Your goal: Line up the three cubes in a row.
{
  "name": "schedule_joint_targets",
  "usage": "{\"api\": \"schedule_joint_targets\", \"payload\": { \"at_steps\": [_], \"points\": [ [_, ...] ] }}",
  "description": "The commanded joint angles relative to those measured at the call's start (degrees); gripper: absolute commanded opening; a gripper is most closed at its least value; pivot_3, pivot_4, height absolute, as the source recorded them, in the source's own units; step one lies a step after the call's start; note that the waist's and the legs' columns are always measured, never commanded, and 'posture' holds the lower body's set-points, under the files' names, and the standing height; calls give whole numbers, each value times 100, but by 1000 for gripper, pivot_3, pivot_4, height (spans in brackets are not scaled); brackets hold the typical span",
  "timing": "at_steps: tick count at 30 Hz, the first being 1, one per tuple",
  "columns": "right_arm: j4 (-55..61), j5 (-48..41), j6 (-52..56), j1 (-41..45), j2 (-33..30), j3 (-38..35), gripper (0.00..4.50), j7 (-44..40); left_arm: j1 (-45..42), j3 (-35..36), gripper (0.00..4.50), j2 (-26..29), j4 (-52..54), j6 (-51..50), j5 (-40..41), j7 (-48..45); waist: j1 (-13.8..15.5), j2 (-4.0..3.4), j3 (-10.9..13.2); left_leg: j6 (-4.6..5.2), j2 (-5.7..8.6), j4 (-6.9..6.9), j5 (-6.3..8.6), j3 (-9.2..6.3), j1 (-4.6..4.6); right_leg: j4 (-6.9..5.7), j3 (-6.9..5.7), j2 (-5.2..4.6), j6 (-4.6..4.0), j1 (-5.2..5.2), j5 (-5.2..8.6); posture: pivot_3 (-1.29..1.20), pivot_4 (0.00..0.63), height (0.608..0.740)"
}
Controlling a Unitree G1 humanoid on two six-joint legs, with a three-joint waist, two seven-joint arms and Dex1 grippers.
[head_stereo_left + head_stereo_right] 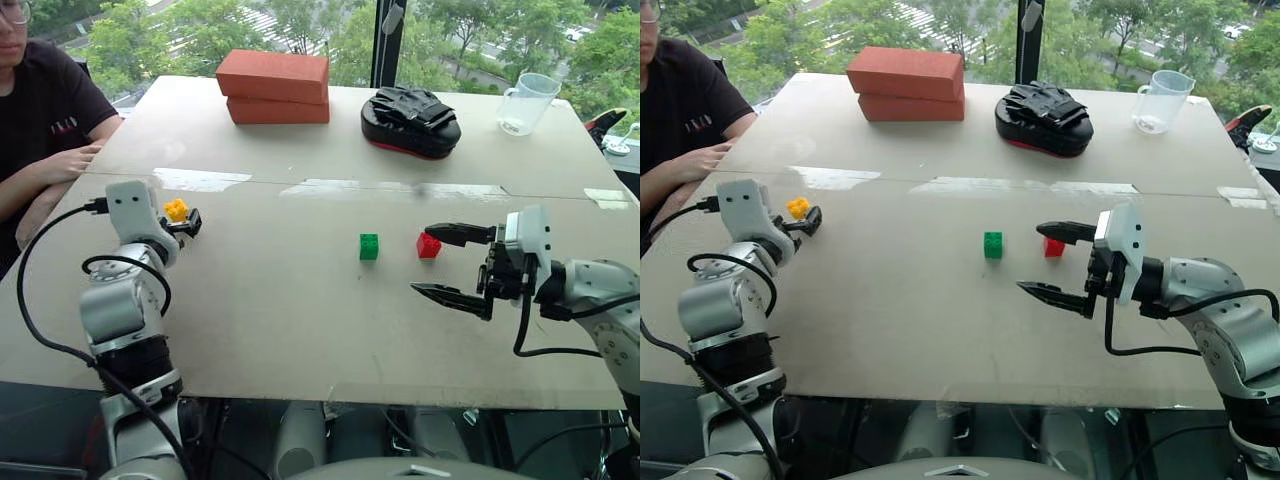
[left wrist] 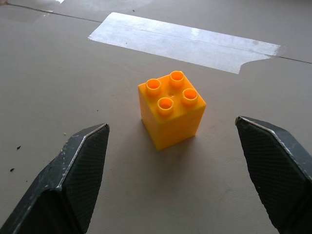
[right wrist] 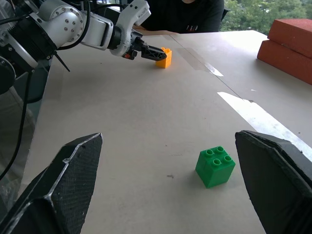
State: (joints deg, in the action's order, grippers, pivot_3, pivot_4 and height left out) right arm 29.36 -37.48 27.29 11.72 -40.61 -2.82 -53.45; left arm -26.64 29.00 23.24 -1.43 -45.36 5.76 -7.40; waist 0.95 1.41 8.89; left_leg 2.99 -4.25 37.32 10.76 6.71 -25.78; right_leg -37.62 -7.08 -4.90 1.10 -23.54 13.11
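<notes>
A person in a black shirt [image 1: 40, 100] with small unreadable red print sits at the far left. The left gripper [image 2: 178, 161] stands open, fingers either side of the upright yellow cube [image 2: 170, 109], not touching. On the beige table [image 1: 270, 330], the green cube [image 1: 369, 246] and red cube [image 1: 428, 245] sit near each other; the right gripper [image 1: 450, 265], spread wide and empty, hovers just beside the red one. Clear tape strips [image 1: 200, 179] cross the surface; trees show through the window behind.
</notes>
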Motion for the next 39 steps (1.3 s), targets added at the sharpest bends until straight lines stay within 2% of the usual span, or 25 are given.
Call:
{"api": "schedule_joint_targets", "payload": {
  "at_steps": [1,10,14,15,16,17,18,19,21,24,29,33,39],
  "points": [
    [119,-13,-70,118,-51,-75,4500,-37,-280,17,4248,43,-341,534,-29,331,-1,1,-1,0,0,0,0,0,0,0,-1,0,-1,0,-1,0,150,740],
    [255,-43,42,122,-122,-137,4500,56,-1170,-265,4248,136,-2318,1748,-78,756,3,10,1,0,2,0,0,2,-2,1,-3,-2,-13,0,-8,0,150,740],
    [316,-79,103,97,-188,-226,4500,91,-1225,-407,2551,109,-2776,2104,-46,823,-23,12,1,0,2,-2,0,10,0,2,4,-2,-13,-3,-9,0,150,740],
    [330,-76,108,68,-212,-259,4500,99,-1191,-441,2436,107,-2733,2115,-56,848,-16,19,6,0,2,-3,0,12,0,2,4,-2,-13,-4,-9,0,150,740],
    [336,-76,108,46,-231,-283,4500,108,-1165,-478,1811,120,-2705,2133,-53,882,-16,20,6,0,1,-3,0,10,-2,1,2,-1,-14,-5,-9,0,150,740],
    [351,-82,109,13,-247,-309,4500,125,-1122,-493,1731,129,-2635,2118,-35,892,-15,20,5,0,1,-3,0,10,-2,1,2,-1,-14,-5,-9,0,150,740],
    [365,-87,108,-14,-257,-326,4500,142,-1081,-514,1315,145,-2562,2095,-14,865,-10,20,5,0,0,-3,0,10,-1,1,2,-1,-14,-5,-9,0,150,740],
    [388,-89,106,-47,-264,-342,4500,170,-1016,-597,1315,187,-2446,2144,-12,732,-10,21,5,0,-1,-3,0,9,-1,1,2,-2,-14,-5,-9,0,150,740],
    [444,-94,117,-133,-266,-391,4500,250,-881,-930,1315,293,-2098,2275,165,-139,-13,21,5,-1,-1,-3,0,9,-2,1,2,-3,-14,-5,-9,0,150,740],
    [571,-109,139,-318,-268,-495,4500,374,-641,-1589,1315,512,-1538,2677,617,-2080,27,22,6,-2,-2,-3,0,7,-8,2,-4,-7,-16,-9,-9,0,150,740],
    [746,-99,135,-579,-273,-652,4500,534,-677,-2522,1315,1119,-1481,2945,1020,-4793,-5,19,4,-26,-1,-3,15,10,-5,6,-3,-12,-35,-7,1,0,150,740],
    [984,-53,132,-992,-289,-930,4500,729,-1730,-3488,1315,1248,-3214,4248,670,-7339,18,18,5,-24,0,-3,14,8,-5,4,-9,-7,-31,-8,7,0,150,740],
    [1398,-134,216,-1444,-311,-1217,4500,971,-2838,-3973,1315,946,-5485,6024,-15,-8351,-14,18,5,7,2,-3,6,15,-14,13,0,-7,-19,-14,14,0,150,740]
  ]
}}
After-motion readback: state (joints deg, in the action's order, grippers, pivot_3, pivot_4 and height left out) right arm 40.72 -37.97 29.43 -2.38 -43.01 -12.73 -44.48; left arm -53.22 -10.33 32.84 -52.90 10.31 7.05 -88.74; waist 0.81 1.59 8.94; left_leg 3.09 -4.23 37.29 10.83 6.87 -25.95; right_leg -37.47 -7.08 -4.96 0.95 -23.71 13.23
